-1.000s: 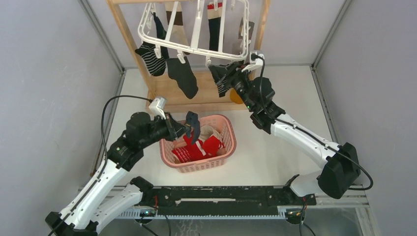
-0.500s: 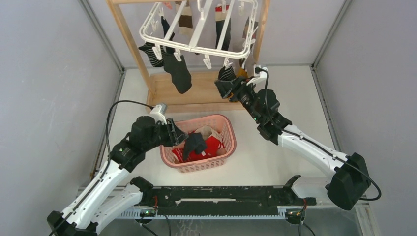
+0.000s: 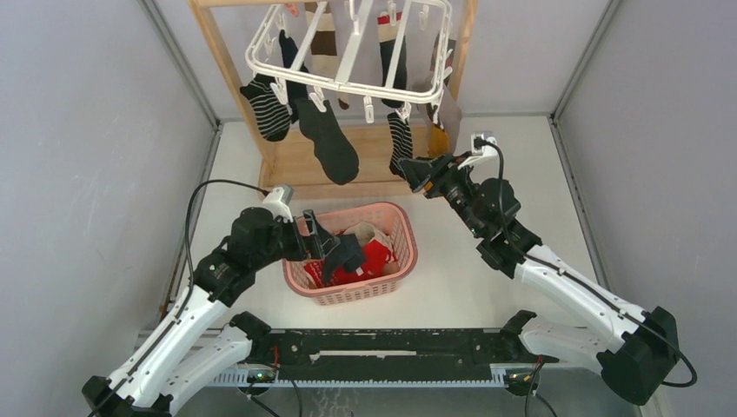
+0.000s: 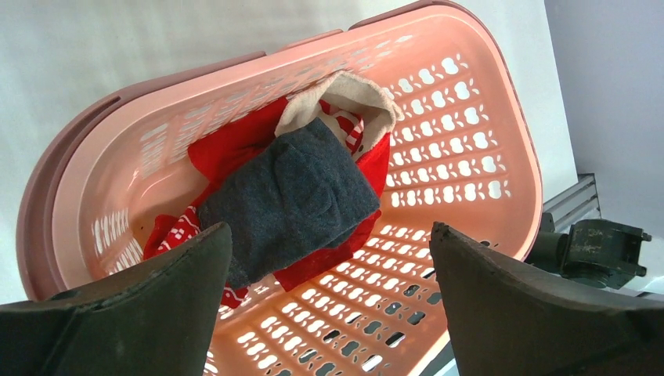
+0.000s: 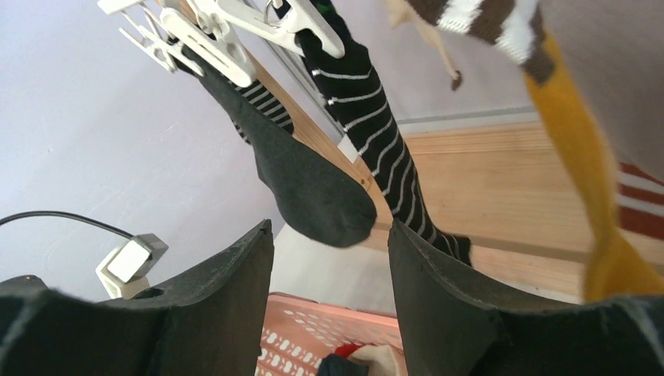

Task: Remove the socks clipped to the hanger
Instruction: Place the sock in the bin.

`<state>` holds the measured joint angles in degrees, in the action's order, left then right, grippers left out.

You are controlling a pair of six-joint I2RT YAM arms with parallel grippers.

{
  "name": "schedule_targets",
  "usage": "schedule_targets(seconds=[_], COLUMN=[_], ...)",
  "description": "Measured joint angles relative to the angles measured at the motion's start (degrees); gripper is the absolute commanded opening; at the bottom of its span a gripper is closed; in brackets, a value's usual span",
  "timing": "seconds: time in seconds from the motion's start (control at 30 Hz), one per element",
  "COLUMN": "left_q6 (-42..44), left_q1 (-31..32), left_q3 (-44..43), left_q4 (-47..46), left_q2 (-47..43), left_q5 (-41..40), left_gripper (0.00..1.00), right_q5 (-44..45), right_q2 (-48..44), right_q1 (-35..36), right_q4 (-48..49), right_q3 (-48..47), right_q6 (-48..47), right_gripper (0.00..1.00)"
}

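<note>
Now, from the left: left gripper (image 3: 333,246) over pink basket (image 3: 405,254), fingers (image 4: 156,298) spread wide, nothing between them. Directly below, in wrist view: grey sock (image 4: 291,200) lying loose on red patterned socks (image 4: 227,149) inside basket.

Behind and above basket: white hanger (image 3: 348,89) hung on wooden stand (image 3: 228,69), socks on its clips. Along the near bar, left to right: bold-striped sock (image 3: 269,109), plain black sock (image 3: 332,146), thin-striped sock (image 3: 400,143), then mustard sock (image 5: 586,168) furthest right. More socks on rear bars, partly hidden, among them a brown-banded sock (image 5: 478,16).

Right of centre: right gripper (image 3: 417,171) raised to just beside lower end of thin-striped sock, fingers (image 5: 227,305) apart, nothing clamped. Contact with that sock: cannot tell. From right wrist view, plain black sock's toe and thin-striped sock hang just past the fingertips, basket rim low in frame.
</note>
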<state>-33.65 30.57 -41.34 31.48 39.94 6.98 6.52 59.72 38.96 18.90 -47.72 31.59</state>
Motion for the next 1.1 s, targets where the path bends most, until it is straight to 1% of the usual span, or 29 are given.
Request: schedule_targets(seconds=[0.33,0.6,0.67,0.77,0.93,1.0,1.07,1.1], left_q6=[0.11,0.15,0.15,0.17,0.15,0.15,0.15,0.15], left_q1=[0.0,0.0,0.0,0.0,0.0,0.0,0.0,0.0], left_q3=[-0.02,-0.04,-0.15,-0.15,-0.15,-0.15,-0.15,-0.15], left_q4=[-0.04,-0.13,-0.24,-0.5,-0.87,-0.98,-0.98,-1.01], left_q2=[0.02,-0.96,-0.98,-0.96,-0.79,-0.57,-0.52,-0.52], left_q5=[0.04,0.22,0.24,0.26,0.74,0.85,0.9,0.9], left_gripper=[1.0,1.0,1.0,1.0,1.0,1.0,1.0,1.0], right_q5=[0.09,0.46,0.28,-0.2,-2.67,-5.38,-7.89,-9.2], right_q2=[-5.66,-6.34,-5.84,-3.48,5.35,9.53,13.7,15.69], right_q1=[-1.2,-5.81,-7.19,-9.4,-12.02,-12.5,-12.72,-12.74], right_q4=[-4.46,-6.56,-5.95,-2.6,6.36,8.46,10.19,10.99], right_q3=[3.23,4.83,4.83,4.83,4.2,2.54,0.07,-1.46], right_q6=[-2.16,-4.37,-5.64,-8.79,-14.78,-16.24,-17.49,-17.94], right_gripper=[0.63,0.63,0.64,0.69,0.71,0.67,0.59,0.53])
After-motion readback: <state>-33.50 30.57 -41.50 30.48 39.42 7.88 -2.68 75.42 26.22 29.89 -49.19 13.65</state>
